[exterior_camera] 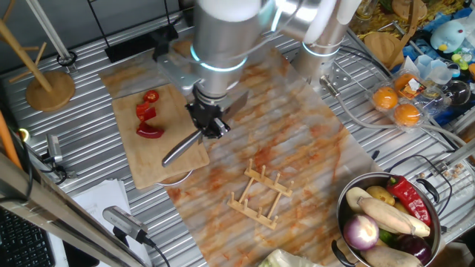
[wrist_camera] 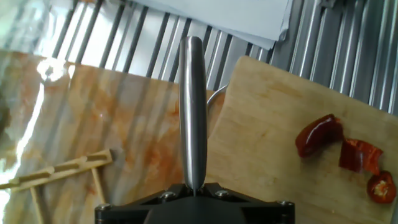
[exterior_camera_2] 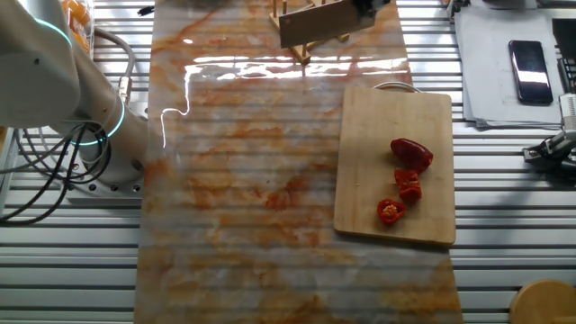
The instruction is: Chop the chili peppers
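- Chili peppers (exterior_camera_2: 409, 178): 3 red pieces on the cutting board (exterior_camera_2: 369, 171): 1 large curved chunk, 1 middle piece, 1 small ring with the open end showing.
- The pieces run in a short line along the board's long axis; the large chunk (wrist_camera: 318, 134) is at one end, the ring (wrist_camera: 380, 186) at the other.
- Gripper (exterior_camera: 208, 123) is clamped on the steel handle of a knife (exterior_camera: 182, 147), which juts out ahead of the fingers.
- In the hand view the knife lies over the board's edge, and the peppers sit to its right, apart from it, not under it.
- The large chunk is the nearest piece to the knife and, judging by size, the one most in need of cutting.
- Next move likely calls for a sideways shift toward the chunk before any downward cut.
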### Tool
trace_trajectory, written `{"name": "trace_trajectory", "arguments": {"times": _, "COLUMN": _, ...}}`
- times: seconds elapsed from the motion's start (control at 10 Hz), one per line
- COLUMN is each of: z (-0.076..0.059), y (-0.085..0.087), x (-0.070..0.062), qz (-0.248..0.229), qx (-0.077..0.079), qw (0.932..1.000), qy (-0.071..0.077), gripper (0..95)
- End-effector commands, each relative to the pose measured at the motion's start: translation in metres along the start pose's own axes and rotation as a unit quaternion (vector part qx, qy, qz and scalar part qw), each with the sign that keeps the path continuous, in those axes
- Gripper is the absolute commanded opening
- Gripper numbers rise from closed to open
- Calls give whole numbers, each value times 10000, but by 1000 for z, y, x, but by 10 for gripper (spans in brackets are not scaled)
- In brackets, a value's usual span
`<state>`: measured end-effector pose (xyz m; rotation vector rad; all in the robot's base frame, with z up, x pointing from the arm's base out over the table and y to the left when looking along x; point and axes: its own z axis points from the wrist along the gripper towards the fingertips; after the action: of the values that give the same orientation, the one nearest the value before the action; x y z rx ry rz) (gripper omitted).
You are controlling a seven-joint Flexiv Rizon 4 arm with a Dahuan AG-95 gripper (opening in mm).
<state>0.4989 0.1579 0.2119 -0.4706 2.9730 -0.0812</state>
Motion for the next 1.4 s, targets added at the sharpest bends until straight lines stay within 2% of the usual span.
{"name": "trace_trajectory", "arguments": {"times": 0.1, "z": 3, "y": -14, "x": 1, "qz": -128, "qx": -44, "qw": 9999, "qy": -76, "gripper": 0}}
{"name": "trace_trajectory", "arguments": {"times": 0.4, "z": 12, "y": -40, "x": -2, "qz": -526, "qx": -291, "qw": 9981, "qy": -94, "gripper": 0}}
{"name": "trace_trajectory", "arguments": {"times": 0.6, "z": 15, "y": -59, "x": -12, "qz": -776, "qx": -483, "qw": 9958, "qy": 57, "gripper": 0}}
{"name": "trace_trajectory", "arguments": {"times": 0.7, "z": 15, "y": -68, "x": -20, "qz": -875, "qx": -521, "qw": 9947, "qy": 149, "gripper": 0}}
{"name": "trace_trajectory", "arguments": {"times": 0.8, "z": 15, "y": -76, "x": -26, "qz": -927, "qx": -552, "qw": 9940, "qy": 193, "gripper": 0}}
{"name": "trace_trajectory", "arguments": {"times": 1.1, "z": 21, "y": -93, "x": -34, "qz": -969, "qx": -573, "qw": 9935, "qy": 162, "gripper": 0}}
{"name": "trace_trajectory", "arguments": {"times": 1.2, "z": 29, "y": -107, "x": -37, "qz": -1090, "qx": -557, "qw": 9924, "qy": 132, "gripper": 0}}
{"name": "trace_trajectory", "arguments": {"times": 1.4, "z": 40, "y": -116, "x": -37, "qz": -1108, "qx": -505, "qw": 9925, "qy": 79, "gripper": 0}}
